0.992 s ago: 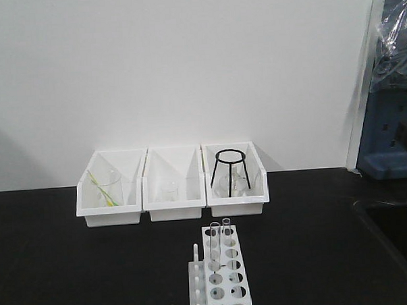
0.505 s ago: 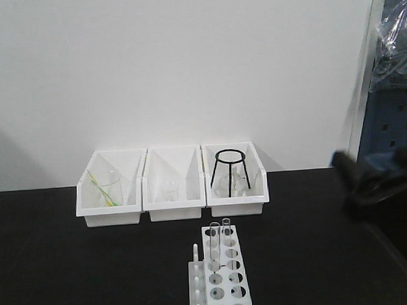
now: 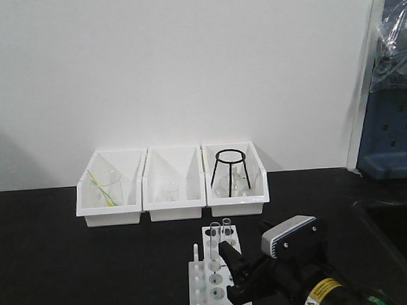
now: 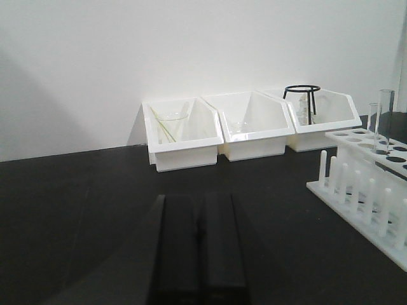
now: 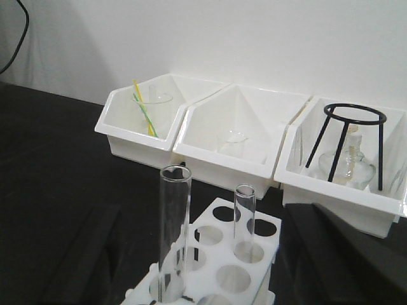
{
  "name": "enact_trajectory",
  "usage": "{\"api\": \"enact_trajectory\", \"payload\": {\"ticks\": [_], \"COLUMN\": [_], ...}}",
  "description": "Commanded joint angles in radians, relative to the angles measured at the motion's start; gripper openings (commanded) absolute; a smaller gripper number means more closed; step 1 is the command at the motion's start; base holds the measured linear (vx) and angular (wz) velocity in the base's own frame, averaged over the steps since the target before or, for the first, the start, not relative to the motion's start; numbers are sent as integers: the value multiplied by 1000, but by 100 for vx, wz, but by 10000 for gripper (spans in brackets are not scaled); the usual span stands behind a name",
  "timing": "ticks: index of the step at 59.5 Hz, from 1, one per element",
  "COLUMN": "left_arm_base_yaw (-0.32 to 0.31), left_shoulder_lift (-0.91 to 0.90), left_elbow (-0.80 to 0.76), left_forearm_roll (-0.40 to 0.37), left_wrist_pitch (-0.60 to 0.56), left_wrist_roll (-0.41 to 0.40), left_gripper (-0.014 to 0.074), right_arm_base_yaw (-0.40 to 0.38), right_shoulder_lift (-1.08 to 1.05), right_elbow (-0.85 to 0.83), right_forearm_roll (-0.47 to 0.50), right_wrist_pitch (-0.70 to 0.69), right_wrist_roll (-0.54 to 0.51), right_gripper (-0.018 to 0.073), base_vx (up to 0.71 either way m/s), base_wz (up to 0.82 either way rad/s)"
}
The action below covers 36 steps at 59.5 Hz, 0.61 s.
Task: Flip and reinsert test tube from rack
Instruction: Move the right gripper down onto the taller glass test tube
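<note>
The white rack (image 3: pixel 208 282) stands on the black table at the front centre. Two clear test tubes stand upright in its far end, open rims up: one (image 3: pixel 215 238) on the left, one (image 3: pixel 227 231) just right of it. In the right wrist view the near tube (image 5: pixel 173 236) and the far tube (image 5: pixel 244 217) rise from the rack (image 5: pixel 224 253). My right gripper (image 5: pixel 206 216) is open, its jaws still short of the rack's tube end and touching neither tube. It shows beside the rack in the front view (image 3: pixel 234 273). My left gripper (image 4: pixel 198 238) is shut and empty, low over the table, left of the rack (image 4: pixel 365 184).
Three white bins line the back wall: the left bin (image 3: pixel 109 194) holds a beaker with a yellow-green stick, the middle bin (image 3: pixel 173 193) a small beaker, the right bin (image 3: pixel 236 191) a black tripod and a flask. A blue cabinet (image 3: pixel 392 137) stands at far right.
My right arm has come in from the right edge and dropped to the rack, its open jaws now nearing the rack's tube end. The tubes and rack have not moved.
</note>
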Motion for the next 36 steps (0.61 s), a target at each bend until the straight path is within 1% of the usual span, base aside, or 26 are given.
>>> {"api": "enact_trajectory", "payload": {"ticks": [1,11,17,26,36], "left_arm_base_yaw": [0,0,0,0,0], "left_shoulder_lift": [-8,-8,-8,-8,-8], "left_elbow": [-6,-6,-6,-6,-6], "left_forearm_roll": [0,0,0,0,0], "left_wrist_pitch": [-81,-81,-81,-81,-81], "left_wrist_roll": [-2,-2,-2,-2,-2], "left_gripper": [-6,-6,-6,-6,-6], "right_arm_base_yaw": [0,0,0,0,0], "right_shoulder_lift": [12,95,140,208,258], "right_elbow": [-70,-150,-189,-236,-260], "right_forearm_roll": [3,-46,-59,-93,-94], "right_wrist_pitch": [-112,-115,-116,-153,-191], "right_wrist_roll": [24,34,35,35,35], "right_gripper": [551,551,551,549,538], "base_vx": [0,0,0,0,0], "base_wz": [0,0,0,0,0]}}
